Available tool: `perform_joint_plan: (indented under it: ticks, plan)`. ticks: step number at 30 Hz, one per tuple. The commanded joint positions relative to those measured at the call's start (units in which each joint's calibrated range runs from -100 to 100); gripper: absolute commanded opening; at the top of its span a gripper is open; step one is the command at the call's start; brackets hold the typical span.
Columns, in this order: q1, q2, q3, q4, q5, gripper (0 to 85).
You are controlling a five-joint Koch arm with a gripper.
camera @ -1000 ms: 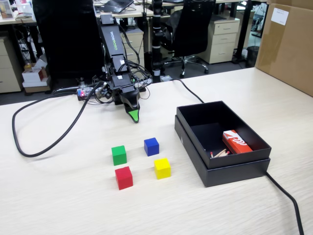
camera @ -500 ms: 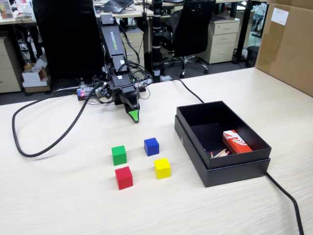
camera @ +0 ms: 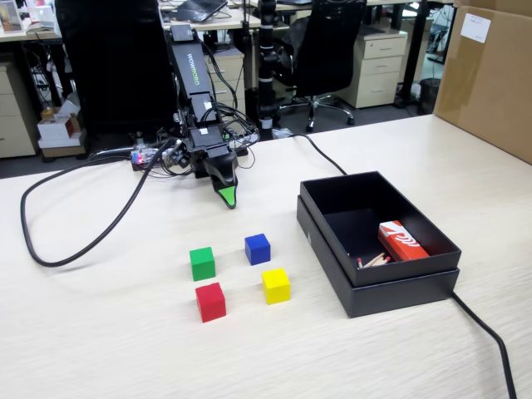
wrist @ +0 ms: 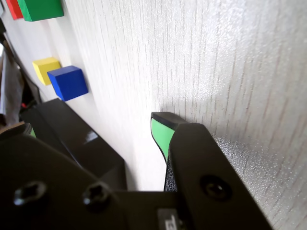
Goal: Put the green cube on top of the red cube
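In the fixed view, a black cable [camera: 79, 218] loops over the pale worktop [camera: 108, 332] at the left. The green cube [camera: 202, 263] sits just at 12 o'clock of the red cube [camera: 210, 302], a narrow gap between them. At 1 o'clock of the green cube, well apart, the claw [camera: 228, 198] points down at the worktop with nothing in it; both fingers show in the wrist view with a wide gap between them, so it is open. A blue cube [camera: 258, 248] lies at 3 o'clock of the green cube, a yellow cube [camera: 276, 285] at 3 o'clock of the red. Farther right stands an open black box [camera: 399, 291] holding a red-and-white packet [camera: 401, 241].
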Motion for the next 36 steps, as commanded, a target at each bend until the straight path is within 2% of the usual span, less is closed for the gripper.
perform_joint_plan:
  ticks: [1, 26, 32, 36]
  plan:
    - [0.0, 0.84, -0.38, 0.0, 0.15, 48.7]
    - [1.07, 0.73, -0.47, 0.0, 0.15, 48.5]
    - [1.12, 0.15, -0.2, -1.73, 0.05, 48.4]
    - [0.49, -1.8, 2.97, -8.47, -0.05, 48.1]
